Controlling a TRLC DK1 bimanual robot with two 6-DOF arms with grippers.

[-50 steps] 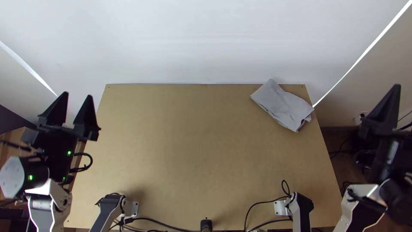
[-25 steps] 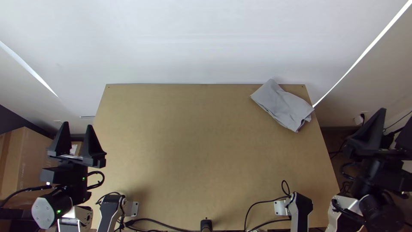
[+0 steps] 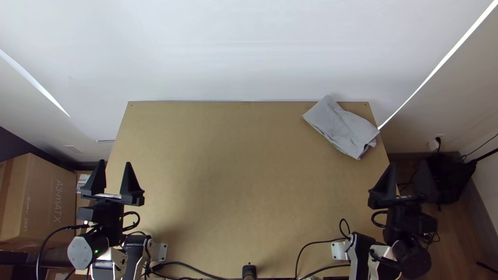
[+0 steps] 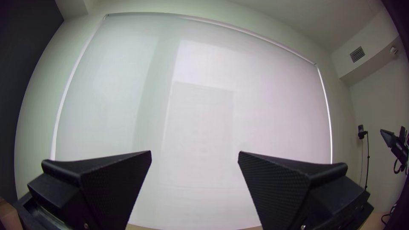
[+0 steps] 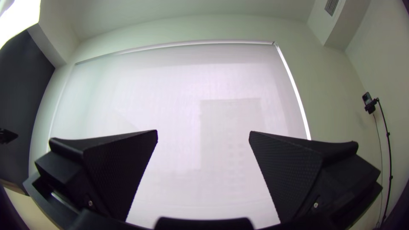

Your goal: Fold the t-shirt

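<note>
Folded into a compact, slightly wrinkled bundle, the grey t-shirt [image 3: 342,127] lies at the table's far right corner, one corner of it at the back edge. My left gripper [image 3: 115,165] is raised near the table's left edge, far from the cloth. Its fingers stand wide apart in the left wrist view, where the left gripper [image 4: 194,154] holds nothing. By the table's right edge, nearer the arms' bases than the shirt, is my right gripper [image 3: 409,167]. In the right wrist view the right gripper [image 5: 203,133] is spread open with nothing between its fingers.
Bare wood of the table [image 3: 233,166] stretches left of the shirt. Black cables [image 3: 311,248] run along its near edge. A cardboard box [image 3: 39,199] stands beyond the left edge, and a white wall [image 3: 233,52] rises behind the table.
Both arms have drawn back toward their bases and inward: my left gripper down and to the right, my right gripper down and to the left. The shirt has stayed put.
</note>
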